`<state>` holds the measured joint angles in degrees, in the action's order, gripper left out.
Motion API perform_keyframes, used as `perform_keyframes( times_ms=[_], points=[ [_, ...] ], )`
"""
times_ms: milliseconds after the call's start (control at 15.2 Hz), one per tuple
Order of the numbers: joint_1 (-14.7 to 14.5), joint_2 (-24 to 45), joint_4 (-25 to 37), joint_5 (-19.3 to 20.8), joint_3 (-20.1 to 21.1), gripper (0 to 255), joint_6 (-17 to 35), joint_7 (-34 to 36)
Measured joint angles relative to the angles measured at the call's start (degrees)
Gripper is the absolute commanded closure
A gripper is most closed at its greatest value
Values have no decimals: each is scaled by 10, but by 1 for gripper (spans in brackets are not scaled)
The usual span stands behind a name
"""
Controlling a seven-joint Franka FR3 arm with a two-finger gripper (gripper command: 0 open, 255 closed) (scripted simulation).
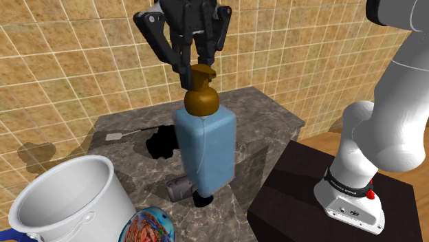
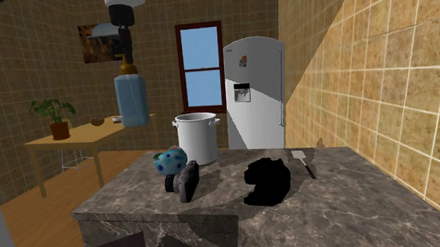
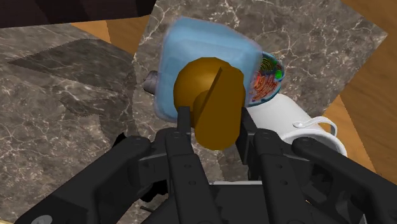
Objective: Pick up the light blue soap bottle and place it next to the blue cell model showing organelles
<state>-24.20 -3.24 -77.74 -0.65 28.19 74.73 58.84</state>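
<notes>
At the shoulder view's upper centre, the jaws clasp the brown pump [image 1: 201, 96] of the light blue soap bottle [image 1: 206, 148], which hangs above the counter [image 1: 265, 110].

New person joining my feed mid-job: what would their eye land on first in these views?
First, the light blue soap bottle hanging in mid-air above the dark marble counter, clasped by its brown pump top in the black hand. Next, the colourful cell model on the counter, right beside a tall white pot.
</notes>
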Motion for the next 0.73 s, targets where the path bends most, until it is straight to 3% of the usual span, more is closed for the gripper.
perform_keyframes(
  times_ms=[264, 462, 660, 726],
  points=[
    [-38, 53, 76, 28, 40, 255, -31, 70],
    [-85, 108, 156, 63, 74, 255, -67, 133],
    [-158, 184, 264, 118, 99, 255, -114, 195],
    [-197, 221, 321, 147, 102, 255, -138, 212]
  ],
)
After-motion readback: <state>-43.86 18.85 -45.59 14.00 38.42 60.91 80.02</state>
